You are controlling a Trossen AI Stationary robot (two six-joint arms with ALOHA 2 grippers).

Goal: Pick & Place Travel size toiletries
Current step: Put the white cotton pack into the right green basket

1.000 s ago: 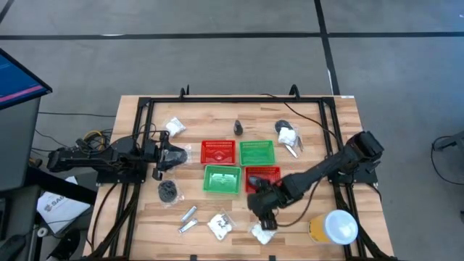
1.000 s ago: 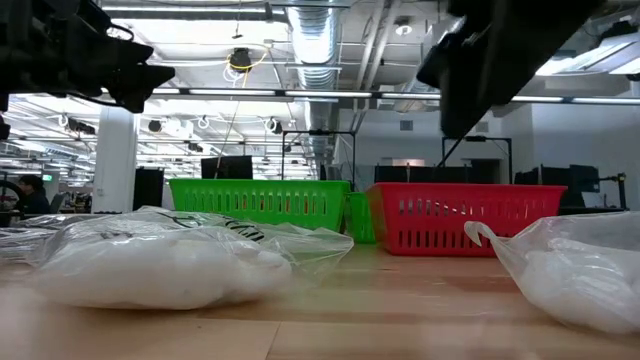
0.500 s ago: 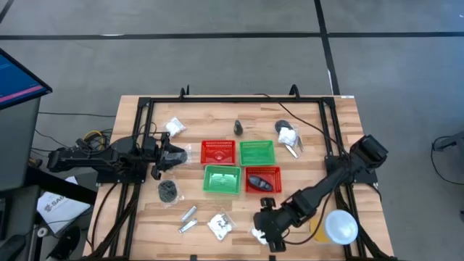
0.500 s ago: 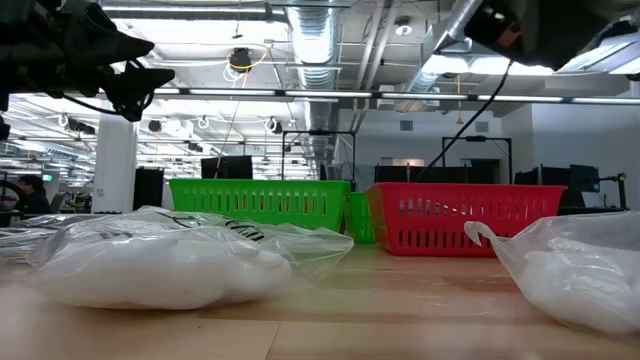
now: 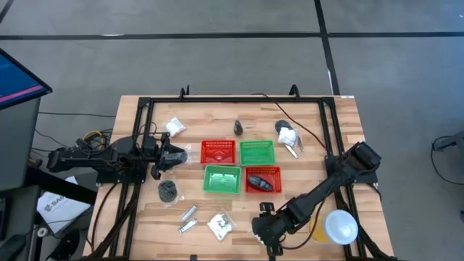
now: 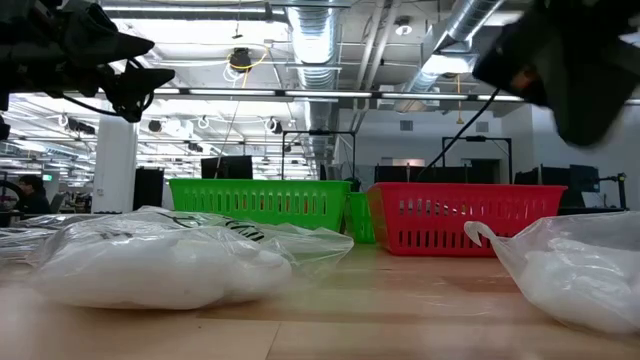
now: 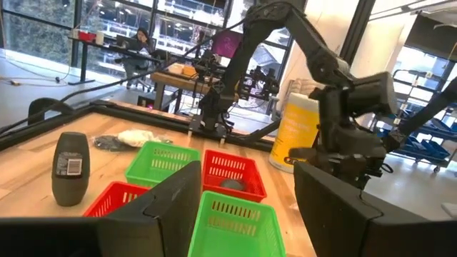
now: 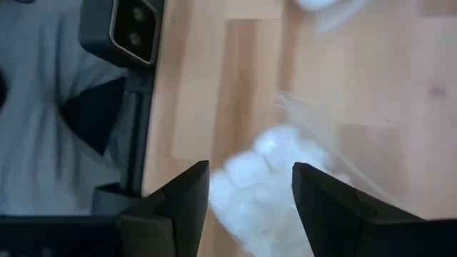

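The right claw [image 5: 266,230] hovers at the tabletop's [image 5: 312,123] 6 o'clock edge, fingers partly open and holding nothing, directly over a white packet [image 8: 265,184]. A second white packet [image 5: 220,225] lies just toward 9 o'clock of it. A dark mini bottle [image 5: 262,181] rests in the red basket [image 5: 264,179]. The left claw [image 5: 161,157] waits at 9 o'clock, open and empty.

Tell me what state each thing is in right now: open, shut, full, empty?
right gripper: open, above a white packet
left gripper: open, holding nothing
near red basket: holds a dark item
far red basket: looks empty
two green baskets: look empty
yellow tub: lid on
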